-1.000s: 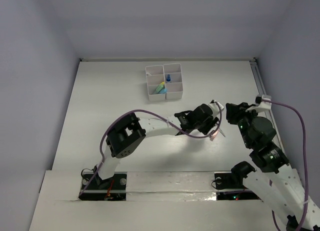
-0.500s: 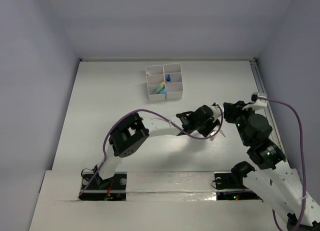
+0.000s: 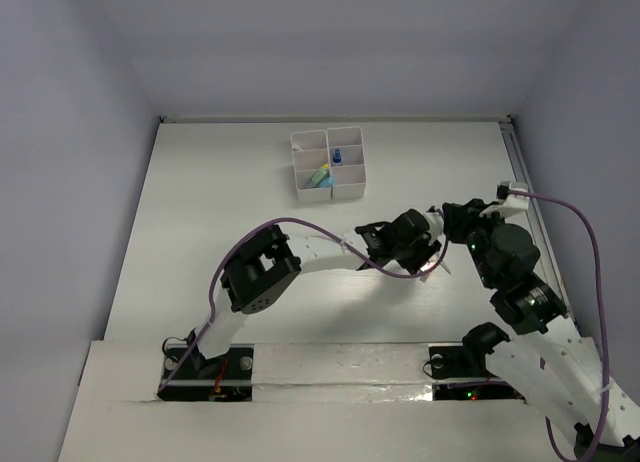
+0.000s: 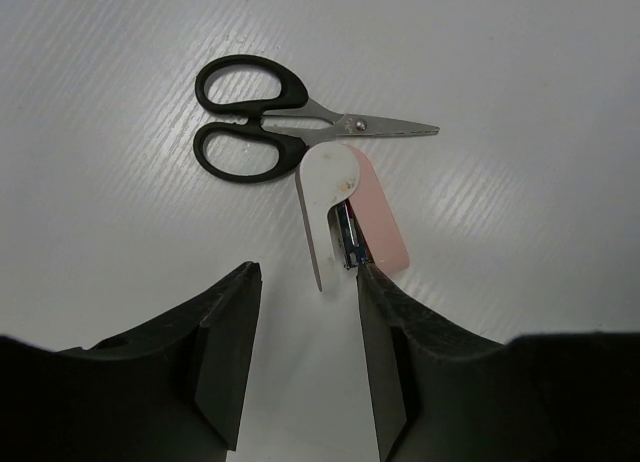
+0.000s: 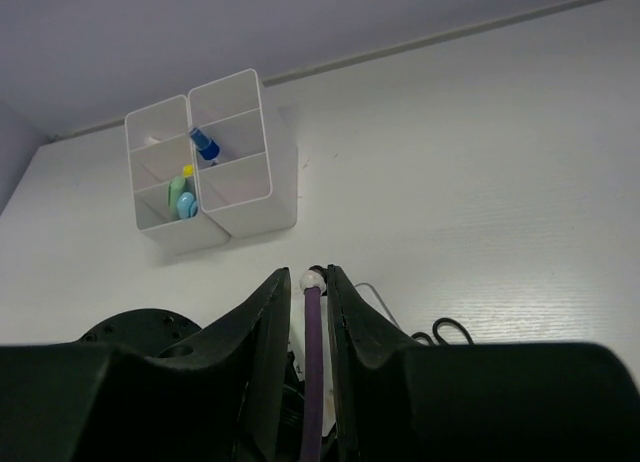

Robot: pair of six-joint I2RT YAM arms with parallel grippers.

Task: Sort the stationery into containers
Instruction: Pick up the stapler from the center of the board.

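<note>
Organizer point(image 5: 245, 187): white square cells; blue piece point(image 5: 203, 142), green piece point(image 5: 177, 190) inside; beyond right gripper point(image 5: 310, 275) (grip unclear).
Left gripper point(image 4: 305, 277): agape, empty.

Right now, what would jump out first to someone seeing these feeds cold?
The black-handled scissors lie flat on the table, with a white-and-pink item just beside their blades, directly ahead of the open left gripper. Toward the far edge, the white organizer already holds a few colourful pieces.
</note>
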